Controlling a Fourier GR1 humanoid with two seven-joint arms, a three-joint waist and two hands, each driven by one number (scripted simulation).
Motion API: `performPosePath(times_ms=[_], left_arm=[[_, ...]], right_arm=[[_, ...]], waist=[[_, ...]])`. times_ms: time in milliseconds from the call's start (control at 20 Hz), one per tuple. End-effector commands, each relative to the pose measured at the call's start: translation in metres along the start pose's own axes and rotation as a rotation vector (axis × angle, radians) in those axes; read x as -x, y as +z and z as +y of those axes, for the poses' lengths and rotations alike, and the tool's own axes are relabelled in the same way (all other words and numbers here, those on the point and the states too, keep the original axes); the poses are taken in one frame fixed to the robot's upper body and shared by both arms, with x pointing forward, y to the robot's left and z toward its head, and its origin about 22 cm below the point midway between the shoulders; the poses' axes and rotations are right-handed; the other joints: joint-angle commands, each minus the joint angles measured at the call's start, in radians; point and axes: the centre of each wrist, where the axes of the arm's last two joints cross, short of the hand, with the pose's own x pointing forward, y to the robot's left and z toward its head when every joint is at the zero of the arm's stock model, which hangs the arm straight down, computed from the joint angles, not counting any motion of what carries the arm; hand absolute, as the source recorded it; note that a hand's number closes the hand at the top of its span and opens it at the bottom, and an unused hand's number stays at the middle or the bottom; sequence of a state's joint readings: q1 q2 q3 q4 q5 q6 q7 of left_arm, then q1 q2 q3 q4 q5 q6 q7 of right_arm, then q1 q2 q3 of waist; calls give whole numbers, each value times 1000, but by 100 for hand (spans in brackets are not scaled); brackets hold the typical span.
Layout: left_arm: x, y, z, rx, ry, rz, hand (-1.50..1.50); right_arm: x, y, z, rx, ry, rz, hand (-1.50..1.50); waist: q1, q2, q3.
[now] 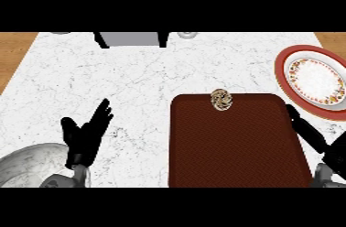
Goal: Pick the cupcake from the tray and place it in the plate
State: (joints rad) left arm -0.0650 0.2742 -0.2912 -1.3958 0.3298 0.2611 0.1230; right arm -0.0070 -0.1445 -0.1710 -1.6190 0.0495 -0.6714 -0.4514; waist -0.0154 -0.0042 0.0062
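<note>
Two black robot hands are showing at the lower edge. I am seeing the left robot hand [84, 138] resting over the white marbled counter [135, 79], fingers straight and spread, holding nothing. The right robot hand [312, 138] is lying along the right rim of the tray [233, 148], fingers extended, also carrying nothing. That tray is a dark red rounded rectangle with a fine woven texture. The cupcake [221, 99], small, round and swirled tan, is sitting at its far edge. The plate [315, 79], red-rimmed with a patterned white centre, is lying beyond the tray's right corner.
</note>
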Motion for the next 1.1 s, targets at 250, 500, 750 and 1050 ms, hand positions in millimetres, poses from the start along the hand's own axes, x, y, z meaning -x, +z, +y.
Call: performPosePath(times_ms=[250,500,750,1050], left_arm=[[11,5,19,11,-9,56,0],[12,17,8,6,-10,68,0],[0,6,-1,10,-12,39,0],[17,11,17,13,-9,68,0]], right_arm=[[5,28,-34,-361,326,139,-150],[-36,28,-12,-454,430,195,-150],[-58,18,42,-507,537,262,-150],[-73,21,85,-519,580,286,-150]], waist=[[14,7,-11],[22,2,-10],[26,5,-8],[20,4,-7]])
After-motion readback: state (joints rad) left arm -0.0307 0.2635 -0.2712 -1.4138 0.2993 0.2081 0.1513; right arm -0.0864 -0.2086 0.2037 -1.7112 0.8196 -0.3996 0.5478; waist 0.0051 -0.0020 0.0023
